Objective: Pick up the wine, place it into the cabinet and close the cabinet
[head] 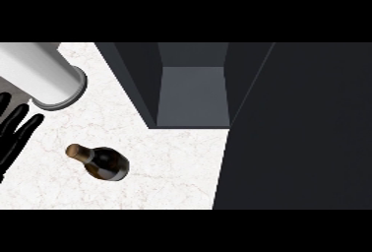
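A view from above looks steeply down onto a pale marble counter (167,167) with faint pinkish veins. Near the lower left of the counter stands a dark wine bottle (102,161), seen almost from over its top, so that its tan cork end points toward the upper left and its rounded dark body spreads out below and to the right. Nothing touches the bottle; it stands alone on the stone, apart from everything else. At the far left edge, a black hand (13,135) shows, with its fingers straight and spread, pointing upward and holding nothing; it lies well to the left of the bottle, with bare counter between them. This is the robot's left hand. Above it, in the upper left corner, a thick grey cylinder stands on the counter and ends in a flat round rim; it is not part of the robot. The right hand does not show at all. Across the upper middle of the view sits a dark cabinet (193,93), open, its grey inner floor visible between two dark side walls. A wide, dark panel (298,128) fills the whole right side from top to bottom; it looks like the cabinet's open door, though this cannot be told for certain.
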